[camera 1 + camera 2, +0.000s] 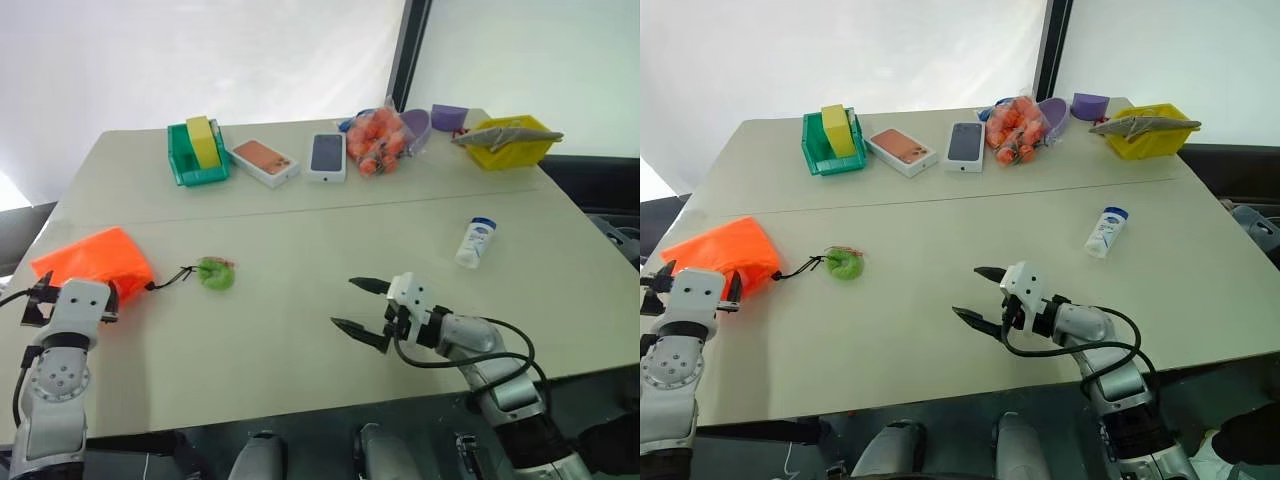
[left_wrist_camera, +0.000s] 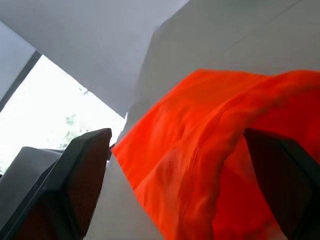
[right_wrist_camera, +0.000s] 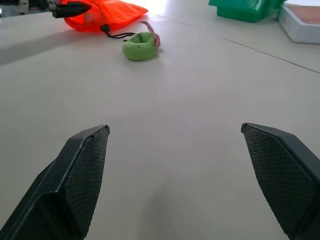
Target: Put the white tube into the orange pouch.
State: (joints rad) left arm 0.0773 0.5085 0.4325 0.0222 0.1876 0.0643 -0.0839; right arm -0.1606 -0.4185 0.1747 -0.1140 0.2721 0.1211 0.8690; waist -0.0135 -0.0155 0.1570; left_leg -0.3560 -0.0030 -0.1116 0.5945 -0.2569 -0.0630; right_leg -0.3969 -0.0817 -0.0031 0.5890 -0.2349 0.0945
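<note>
The orange pouch (image 1: 95, 260) lies flat near the left edge of the table (image 1: 300, 330), its black cord running to a small green charm (image 1: 216, 272) just beside it. The left gripper (image 2: 185, 175) is right at the pouch's near end; in its wrist view the two fingers stand wide apart with the orange fabric bulging between them, and it cannot be told whether either finger touches the cloth.

The white tube (image 1: 475, 242) lies on bare table toward the right edge, blue cap pointing to the far side, well apart from the pouch. The right gripper (image 1: 360, 308) hovers near the front edge, around the middle, pointing toward the left edge, its jaws spread wide and holding nothing.

Along the far edge stand the containers: a green bin (image 1: 195, 155) holding a yellow block (image 1: 203, 140), two white phone boxes (image 1: 264, 161) (image 1: 327, 156), a clear bag (image 1: 378, 138) filled with orange items, a purple bowl (image 1: 449, 116), and at the far right corner a yellow basket (image 1: 510, 143) with a grey object lying across its rim.
</note>
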